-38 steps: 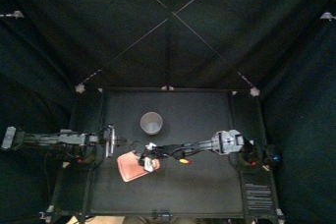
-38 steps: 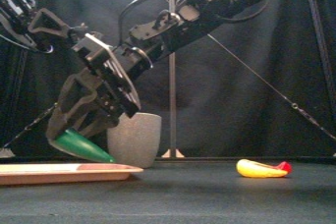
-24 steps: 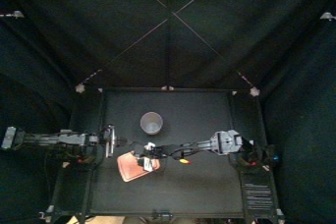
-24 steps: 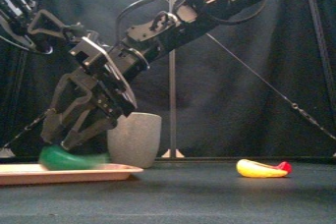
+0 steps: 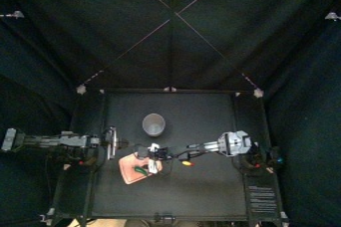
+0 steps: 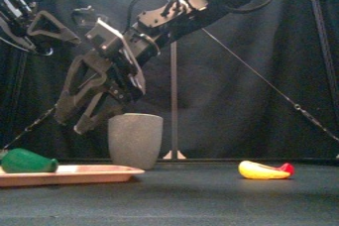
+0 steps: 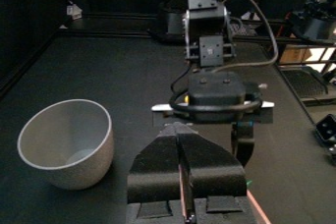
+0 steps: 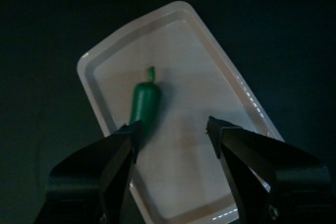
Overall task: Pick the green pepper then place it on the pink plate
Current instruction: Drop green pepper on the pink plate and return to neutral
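Right gripper [image 8: 172, 132], 2 jaws apart, hangs over green pepper [image 8: 144, 101] on pink plate [image 8: 199, 69] (black table [image 5: 200, 187], curtains [image 5: 170, 32]).

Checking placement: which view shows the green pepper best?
Right wrist view: the green pepper lies whole on the pink plate. Front view shows it side-on, at the picture's left edge; top view, a speck; left wrist view, almost nothing.

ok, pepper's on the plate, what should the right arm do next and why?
Probably raise the right gripper straight up and clear. The green pepper lies flat on the pink plate, and the jaws stand open above it, touching nothing, so the placing looks done.
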Motion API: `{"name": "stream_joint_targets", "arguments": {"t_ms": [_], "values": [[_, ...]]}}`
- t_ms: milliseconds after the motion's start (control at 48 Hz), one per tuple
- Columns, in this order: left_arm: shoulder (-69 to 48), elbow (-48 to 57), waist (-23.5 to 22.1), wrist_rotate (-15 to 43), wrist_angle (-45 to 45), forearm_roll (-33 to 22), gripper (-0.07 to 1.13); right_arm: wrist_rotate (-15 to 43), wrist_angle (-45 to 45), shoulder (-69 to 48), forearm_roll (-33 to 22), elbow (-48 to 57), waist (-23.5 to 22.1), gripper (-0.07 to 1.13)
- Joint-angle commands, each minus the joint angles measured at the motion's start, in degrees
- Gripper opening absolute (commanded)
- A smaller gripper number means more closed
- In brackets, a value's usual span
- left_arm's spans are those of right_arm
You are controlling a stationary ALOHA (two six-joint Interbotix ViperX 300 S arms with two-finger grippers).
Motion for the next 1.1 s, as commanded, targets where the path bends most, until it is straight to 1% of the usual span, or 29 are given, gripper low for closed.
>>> {"name": "stream_joint_targets", "arguments": {"t_ms": [21,250,458,708,896,1104], "values": [[0.2,-1.1,0.8,0.1,-0.5,0.0,0.09,0.1,-0.3,-5.4,-0.1,1.7,0.7,0.9],[0.2,-1.1,1.2,0.1,-0.6,-0.1,0.09,0.1,-1.7,-10.8,0.1,8.1,1.1,0.9],[0.2,-0.8,1.3,0.0,-0.6,0.0,0.09,0.2,-6.0,-16.9,0.4,15.4,1.0,0.9],[0.2,-0.8,1.3,0.0,-0.6,0.0,0.09,0.0,-16.8,-24.4,1.1,25.5,0.5,0.9],[0.2,-0.8,1.3,0.0,-0.6,0.0,0.09,-0.4,-26.7,-29.1,0.6,32.7,-1.3,0.9],[0.2,-0.5,1.3,0.0,-0.6,0.0,0.09,-0.5,-33.8,-32.3,-1.5,38.2,-3.8,0.9]]}}
